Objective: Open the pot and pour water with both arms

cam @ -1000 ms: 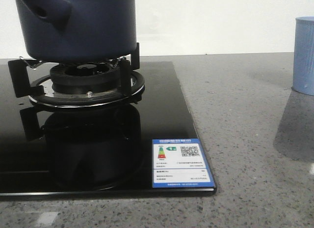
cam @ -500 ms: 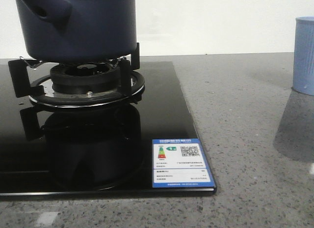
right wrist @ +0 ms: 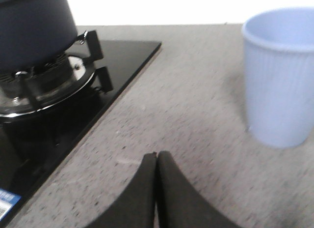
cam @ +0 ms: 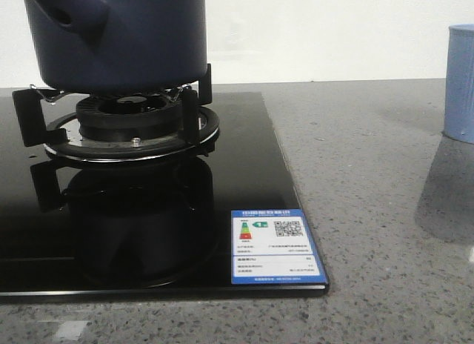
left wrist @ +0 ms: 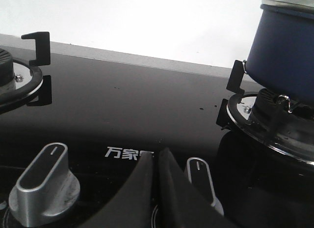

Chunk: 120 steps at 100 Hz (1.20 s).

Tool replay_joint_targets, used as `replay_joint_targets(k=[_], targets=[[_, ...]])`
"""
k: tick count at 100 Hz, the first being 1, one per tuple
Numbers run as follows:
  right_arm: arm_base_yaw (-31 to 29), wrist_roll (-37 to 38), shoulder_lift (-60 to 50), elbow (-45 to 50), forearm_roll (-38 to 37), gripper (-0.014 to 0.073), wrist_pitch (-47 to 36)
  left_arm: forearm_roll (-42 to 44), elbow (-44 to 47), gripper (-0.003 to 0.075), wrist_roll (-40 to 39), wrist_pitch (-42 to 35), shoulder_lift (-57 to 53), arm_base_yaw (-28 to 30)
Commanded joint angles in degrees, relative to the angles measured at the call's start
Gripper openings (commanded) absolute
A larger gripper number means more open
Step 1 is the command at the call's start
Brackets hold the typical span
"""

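The dark navy-blue pot (cam: 118,40) sits on the gas burner (cam: 129,125) at the right of the black glass stove; its stubby hollow handle (cam: 74,18) points toward me and left. Its top is cut off in the front view. It also shows in the left wrist view (left wrist: 287,46) and in the right wrist view (right wrist: 32,21). My left gripper (left wrist: 157,156) is shut and empty, low over the stove's front by the knobs. My right gripper (right wrist: 157,156) is shut and empty over the grey counter, between the stove and the pale blue ribbed cup (right wrist: 279,75). Neither gripper shows in the front view.
The pale blue cup (cam: 461,84) stands at the far right of the grey speckled counter. Two silver knobs (left wrist: 44,184) (left wrist: 203,181) stick up from the stove front. A second burner (left wrist: 14,75) lies to the pot's left. An energy label (cam: 270,247) marks the stove's front right corner.
The front view has shifted very slightly; the cup and the label sit a few pixels further right. The pot has not moved.
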Motion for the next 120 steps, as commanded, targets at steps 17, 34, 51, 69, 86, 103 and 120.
replay_joint_targets(k=[17, 34, 51, 69, 86, 103, 120], targets=[[-0.46, -1.25, 0.68, -8.47, 6.10, -0.0069, 6.49, -0.51, 1.87, -0.0019, -0.60, -4.05, -1.46, -0.33], [-0.46, -35.16, 0.58, -8.47, 34.94, -0.0069, 5.25, -0.51, 1.87, -0.0019, -0.60, -4.05, -1.46, -0.33], [-0.46, -41.29, 0.68, -8.08, 39.70, -0.0069, 2.70, -0.51, 1.87, -0.0019, -0.60, -4.05, -1.46, -0.33], [-0.46, -41.19, 0.68, -8.08, 39.73, -0.0069, 1.75, -0.51, 1.87, -0.0019, -0.60, -4.05, -1.46, -0.33], [-0.46, -40.69, 0.56, -7.72, 39.73, -0.0069, 1.37, -0.51, 1.87, -0.0019, -0.60, -4.05, -1.46, -0.33], [-0.15, -48.08, 0.45, -5.84, 59.90, -0.0069, 8.96, -0.51, 1.87, -0.0019, -0.60, -4.05, -1.46, -0.33], [3.10, -75.15, -2.98, -1.53, 78.76, -0.0069, 11.29, -0.51, 1.87, -0.0019, -0.60, -4.05, -1.46, -0.33]])
